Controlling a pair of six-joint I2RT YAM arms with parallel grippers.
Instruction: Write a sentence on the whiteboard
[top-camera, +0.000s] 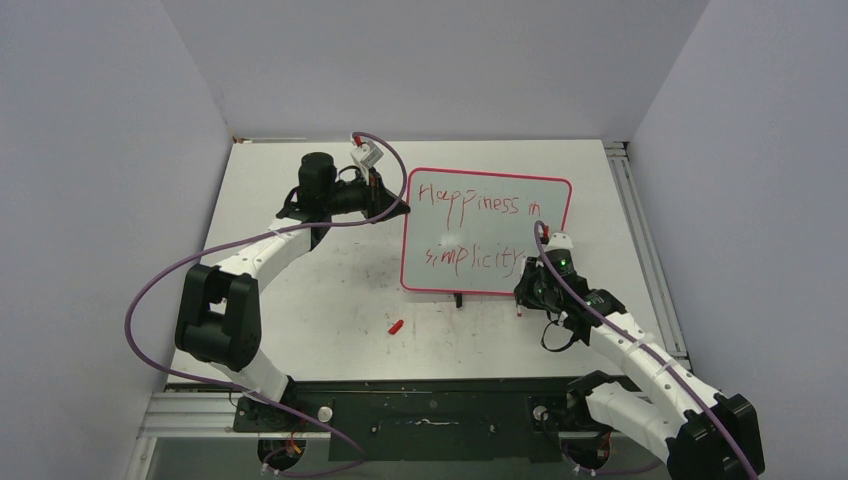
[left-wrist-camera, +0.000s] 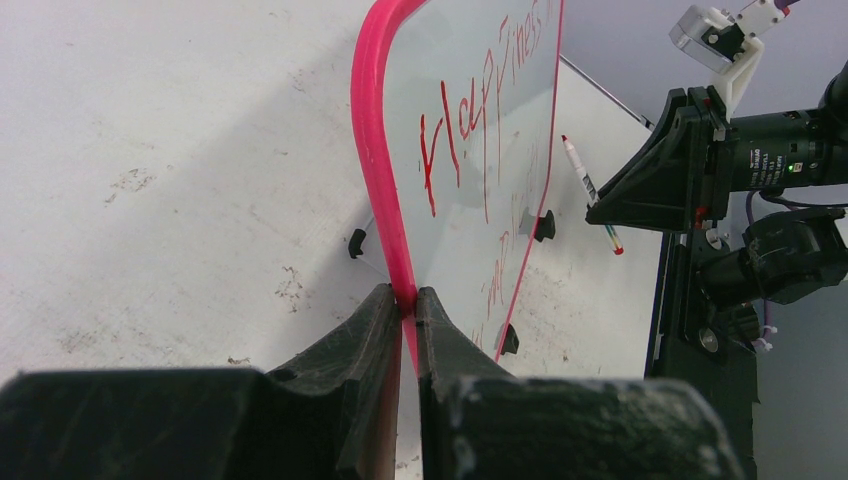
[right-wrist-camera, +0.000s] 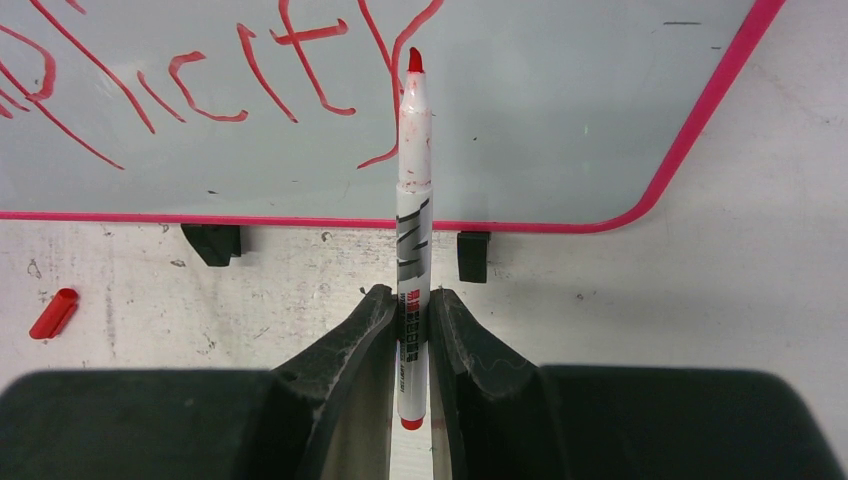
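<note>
The left gripper (left-wrist-camera: 408, 300) pinches the whiteboard (top-camera: 490, 235) by its left rim so it will not slide. The right gripper (right-wrist-camera: 412, 300) is clamped on the marker (right-wrist-camera: 413, 200), tip by the end of the sentence (top-camera: 470, 205) on the whiteboard, ready to write. The cap (top-camera: 395, 326) lies off, near the whiteboard's front edge

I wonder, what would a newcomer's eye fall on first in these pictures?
The red handwritten sentence "Happiness in simplicity" dominates the flat pink-rimmed whiteboard, mid-table. The right gripper is shut on a white red-tipped marker by the final letter, while the left gripper pinches the board's left rim. A small red cap lies on the white tabletop nearby.
</note>
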